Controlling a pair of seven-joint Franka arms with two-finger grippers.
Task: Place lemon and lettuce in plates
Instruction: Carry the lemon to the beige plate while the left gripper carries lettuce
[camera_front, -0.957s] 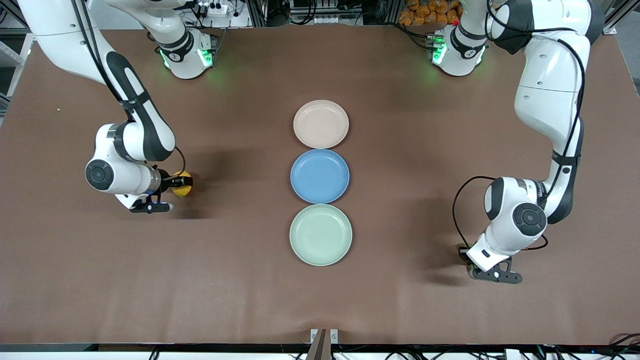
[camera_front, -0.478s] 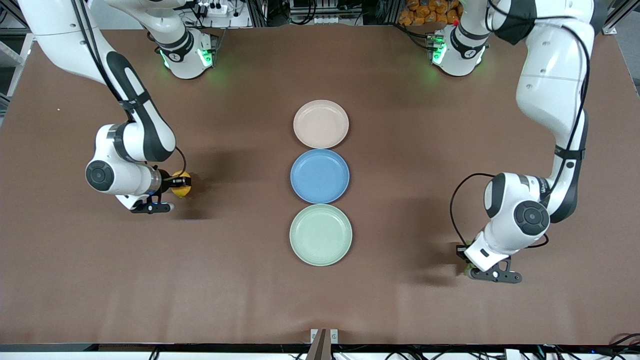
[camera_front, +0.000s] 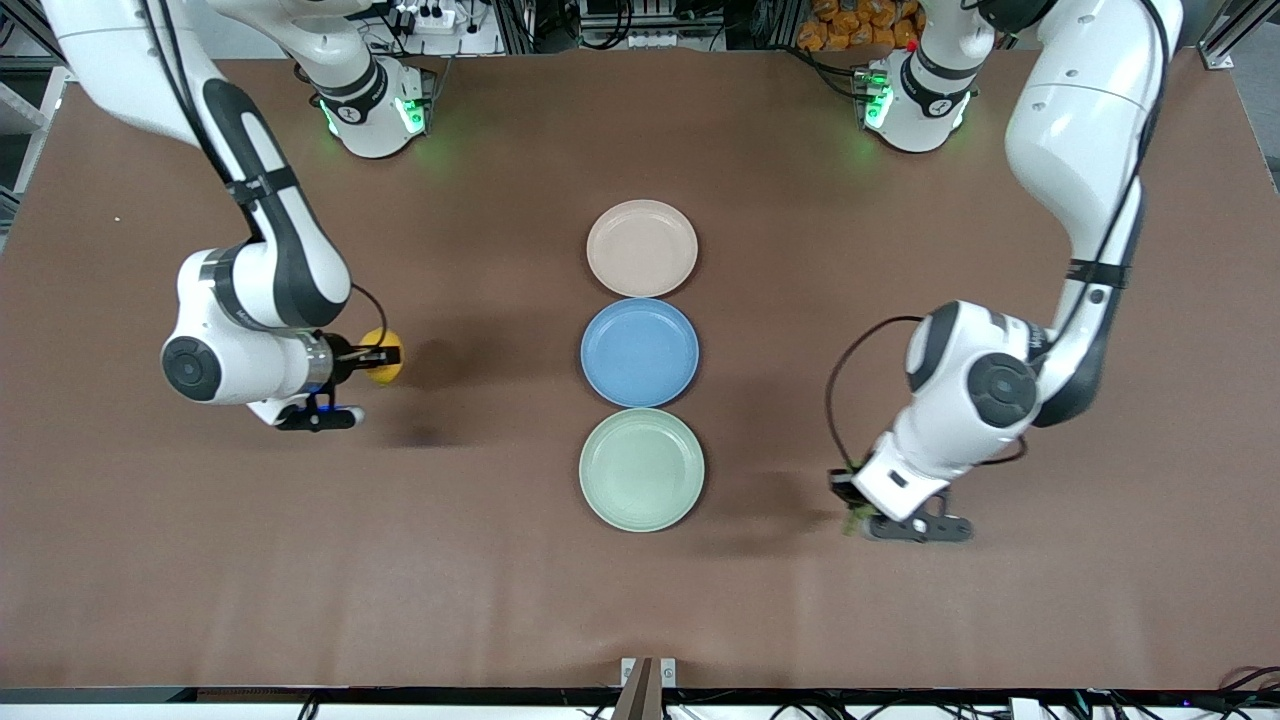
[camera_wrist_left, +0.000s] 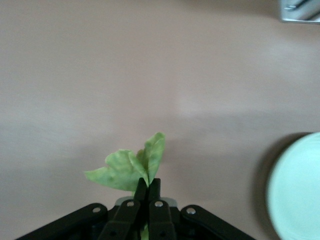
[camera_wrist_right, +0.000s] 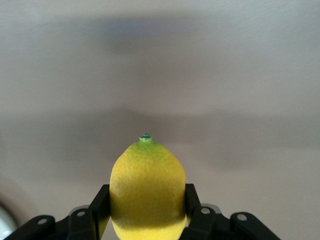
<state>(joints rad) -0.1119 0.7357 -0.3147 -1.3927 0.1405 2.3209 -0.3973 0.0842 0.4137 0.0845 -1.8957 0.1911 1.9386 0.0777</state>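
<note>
The brown desk (camera_front: 200, 560) is spreading wide and bare around everything, offering broad open stretches toward both arms' ends and along the edge nearest the front camera. Down its middle three plates are sitting in a line, rims just about touching: the beige-pink plate (camera_front: 642, 248) farthest from the front camera, the blue plate (camera_front: 640, 352) between, and the mint green plate (camera_front: 641, 469) nearest that camera; all three are lying empty. The right arm is reaching out over the desk toward its own end, well apart from the plates, and its right claw (camera_front: 378, 357) is clamping the lemon (camera_front: 381, 357) by its sides and carrying it above bare desk; in the right wrist view the lemon (camera_wrist_right: 147, 192) is filling the space between the fingers (camera_wrist_right: 98, 207), nubbed tip pointing away from the right claw (camera_wrist_right: 147, 210), with its shadow falling on open surface below. The left arm is bending down toward its end of the desk, and its left claw (camera_front: 852, 512) is hanging over bare desk near the mint green plate's rim, pinching the lettuce (camera_front: 853, 520). In the left wrist view the left claw (camera_wrist_left: 147, 192) is showing fingers pressed together on the lettuce (camera_wrist_left: 127, 167), with the mint green plate (camera_wrist_left: 297, 190) edging into sight nearby.
</note>
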